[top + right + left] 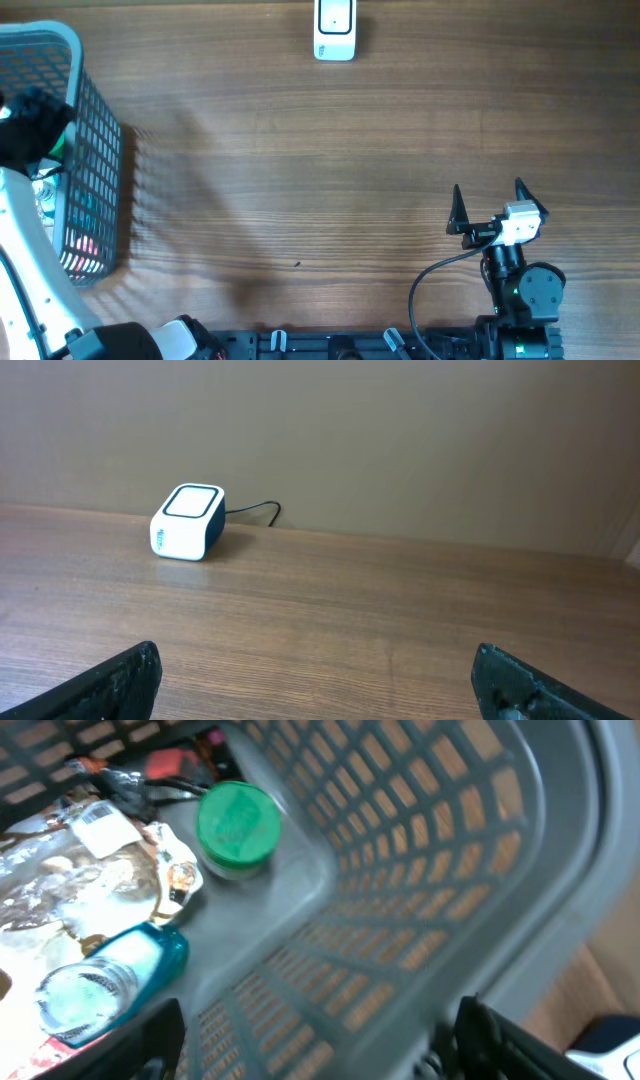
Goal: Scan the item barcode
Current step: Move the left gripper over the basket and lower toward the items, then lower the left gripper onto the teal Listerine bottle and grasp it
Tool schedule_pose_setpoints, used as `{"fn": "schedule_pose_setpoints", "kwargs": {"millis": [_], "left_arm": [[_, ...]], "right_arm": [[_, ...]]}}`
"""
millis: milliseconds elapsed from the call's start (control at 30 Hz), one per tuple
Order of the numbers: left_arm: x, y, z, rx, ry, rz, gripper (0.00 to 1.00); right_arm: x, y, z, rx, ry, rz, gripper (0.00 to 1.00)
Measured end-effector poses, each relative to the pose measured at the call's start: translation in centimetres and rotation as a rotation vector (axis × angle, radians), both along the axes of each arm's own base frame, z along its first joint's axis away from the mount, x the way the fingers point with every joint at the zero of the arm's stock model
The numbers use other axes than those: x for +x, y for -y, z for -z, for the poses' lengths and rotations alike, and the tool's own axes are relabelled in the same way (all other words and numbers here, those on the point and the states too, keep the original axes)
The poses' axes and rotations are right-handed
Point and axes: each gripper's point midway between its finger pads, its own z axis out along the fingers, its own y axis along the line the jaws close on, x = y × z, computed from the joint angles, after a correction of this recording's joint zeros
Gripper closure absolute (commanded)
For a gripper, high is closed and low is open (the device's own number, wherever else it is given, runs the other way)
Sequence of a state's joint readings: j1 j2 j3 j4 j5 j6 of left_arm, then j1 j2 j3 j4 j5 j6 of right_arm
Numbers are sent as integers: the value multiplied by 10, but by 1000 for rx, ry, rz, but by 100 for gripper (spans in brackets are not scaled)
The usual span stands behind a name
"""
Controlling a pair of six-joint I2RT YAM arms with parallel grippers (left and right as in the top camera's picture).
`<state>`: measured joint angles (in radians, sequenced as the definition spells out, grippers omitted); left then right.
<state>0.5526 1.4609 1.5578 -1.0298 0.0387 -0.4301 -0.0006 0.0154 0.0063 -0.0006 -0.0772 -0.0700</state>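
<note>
— Left hand [320, 1045]?
— I hold it spread wide and empty, tilted over the basket [100, 150], above the green-lidded jar [238, 825].
— Right hand [491, 205]?
— Open too, holding nothing, well above my wooden worktop [300, 180], facing the scanner [334, 30].

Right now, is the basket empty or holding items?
Holding items. The left wrist view shows the basket with a green-lidded container, a teal bottle and a crinkled clear packet on its floor.

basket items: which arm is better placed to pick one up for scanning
Left. The left gripper hangs open over the basket, with the green-lidded jar below it. The right gripper sits open over the table, far from the basket.
</note>
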Motion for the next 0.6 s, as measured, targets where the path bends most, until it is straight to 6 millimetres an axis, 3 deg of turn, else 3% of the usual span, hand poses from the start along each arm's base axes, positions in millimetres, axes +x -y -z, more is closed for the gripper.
{"fn": "schedule_pose_setpoints", "kwargs": {"millis": [133, 300, 600], "left_arm": [[-19, -25, 12, -15, -36, -96, 1], [-24, -34, 10, -17, -21, -130, 0], [-50, -20, 21, -158, -65, -315, 0]], "right_arm": [[0, 0, 0, 0, 0, 0, 0], [0, 0, 0, 0, 0, 0, 0], [0, 0, 0, 0, 0, 0, 0]]}}
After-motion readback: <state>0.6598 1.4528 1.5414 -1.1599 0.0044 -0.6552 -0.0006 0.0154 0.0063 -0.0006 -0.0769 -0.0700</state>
